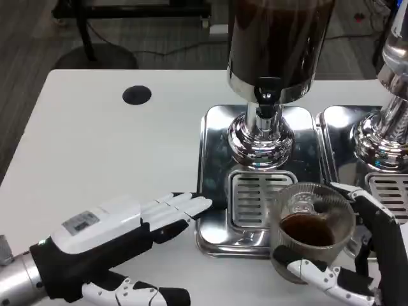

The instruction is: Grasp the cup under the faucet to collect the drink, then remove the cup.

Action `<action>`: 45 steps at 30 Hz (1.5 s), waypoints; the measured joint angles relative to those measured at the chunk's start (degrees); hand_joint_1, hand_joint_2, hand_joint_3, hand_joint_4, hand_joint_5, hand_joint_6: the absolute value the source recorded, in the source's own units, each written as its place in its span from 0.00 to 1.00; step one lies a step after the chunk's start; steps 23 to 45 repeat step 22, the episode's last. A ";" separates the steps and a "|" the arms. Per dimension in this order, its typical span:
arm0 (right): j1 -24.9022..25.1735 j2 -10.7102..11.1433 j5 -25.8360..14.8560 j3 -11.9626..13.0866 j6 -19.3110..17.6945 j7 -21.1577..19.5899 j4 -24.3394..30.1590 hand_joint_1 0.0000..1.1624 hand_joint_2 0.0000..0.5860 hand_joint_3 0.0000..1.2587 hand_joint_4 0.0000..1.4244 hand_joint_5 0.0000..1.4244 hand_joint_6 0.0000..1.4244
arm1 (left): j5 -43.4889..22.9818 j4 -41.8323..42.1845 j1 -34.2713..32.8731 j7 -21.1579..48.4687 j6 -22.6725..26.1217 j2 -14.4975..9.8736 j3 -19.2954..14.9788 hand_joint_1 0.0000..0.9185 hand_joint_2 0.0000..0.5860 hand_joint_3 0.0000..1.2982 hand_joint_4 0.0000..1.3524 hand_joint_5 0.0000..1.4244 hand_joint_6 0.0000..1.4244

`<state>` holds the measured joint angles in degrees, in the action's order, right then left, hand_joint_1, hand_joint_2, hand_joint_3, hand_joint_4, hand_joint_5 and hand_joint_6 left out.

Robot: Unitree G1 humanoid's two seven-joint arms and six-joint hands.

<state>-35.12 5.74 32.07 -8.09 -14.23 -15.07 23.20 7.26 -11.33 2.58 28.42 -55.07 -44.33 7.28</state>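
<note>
Head view is showing the right robot hand (pixel 357 255) holding the cup (pixel 311 229) near the table's (pixel 95 153) front edge, needing slow, level carrying, while the left robot hand (pixel 121 245) is held open above the table.

Looks like a lab/test room: white table (pixel 95 140) with chrome drink dispensers (pixel 271 70) at its far right, grey carpet (pixel 25 51), black stand legs (pixel 95 38) and floor cables (pixel 357 32) behind.
</note>
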 measured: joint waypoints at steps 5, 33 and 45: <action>0.03 -0.05 -0.02 0.37 -0.01 0.14 0.10 0.71 0.28 0.56 0.53 0.70 0.94 | 0.01 0.00 -0.02 0.00 0.14 0.00 -0.07 0.00 0.22 0.00 0.00 0.00 0.01; 0.75 -0.36 -0.02 0.86 -0.02 0.14 0.09 0.69 0.28 0.56 0.53 0.70 0.94 | 0.52 -0.04 -0.12 -0.01 0.28 -0.03 -2.16 0.00 0.22 0.00 0.00 0.00 0.01; 0.75 -0.36 -0.02 0.86 -0.02 0.14 0.09 0.69 0.28 0.56 0.53 0.70 0.94 | 0.52 -0.04 -0.12 -0.01 0.28 -0.03 -2.16 0.00 0.22 0.00 0.00 0.00 0.01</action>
